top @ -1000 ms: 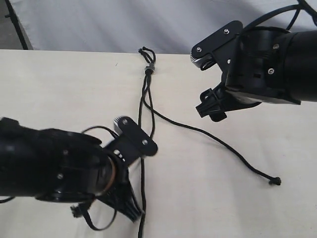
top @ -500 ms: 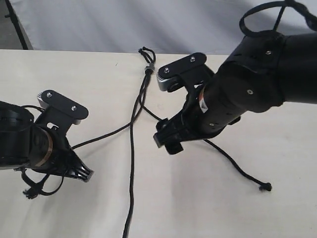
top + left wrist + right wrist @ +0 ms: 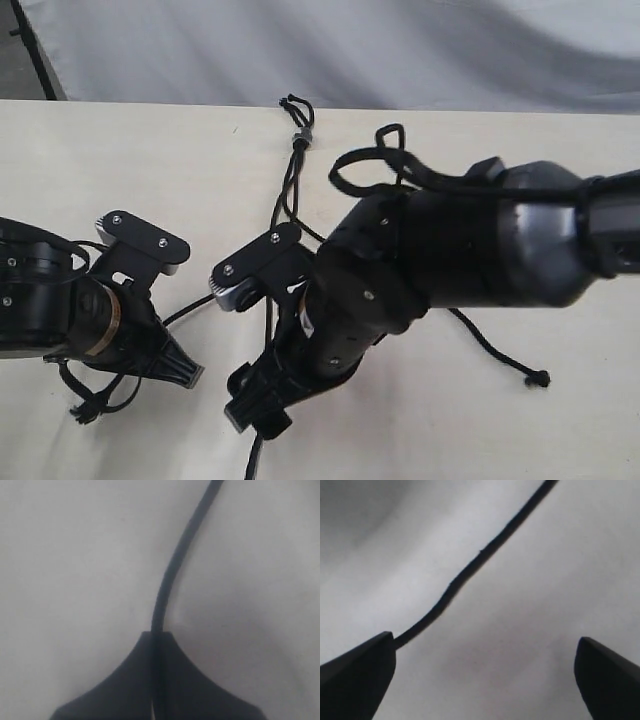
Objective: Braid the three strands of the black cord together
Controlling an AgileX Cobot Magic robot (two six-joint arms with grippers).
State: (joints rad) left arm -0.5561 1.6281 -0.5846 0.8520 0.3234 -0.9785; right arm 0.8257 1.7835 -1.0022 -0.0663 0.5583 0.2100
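The black cord lies on the pale table, bound at its far end by a small grey band (image 3: 302, 134) with short loops. My left gripper (image 3: 188, 375) (image 3: 157, 633) is shut on the left strand (image 3: 192, 309) (image 3: 174, 560), which runs from the fingertips toward the band. My right gripper (image 3: 252, 408) (image 3: 485, 650) has reached across the middle and stands open low over the table. The middle strand (image 3: 251, 458) (image 3: 485, 550) passes beside one of its fingers (image 3: 367, 665), with nothing between the jaws. The right strand (image 3: 490, 348) trails off to its knotted tip (image 3: 540, 378).
The right arm's bulk (image 3: 450, 250) covers most of the cord's middle length. Its own black cable (image 3: 365, 165) loops above it. The table's far edge (image 3: 150, 102) meets a grey backdrop.
The right arm has swung down and left across the middle, its open gripper now over the middle strand. The left gripper carried its strand out to the left and has since shifted slightly right.
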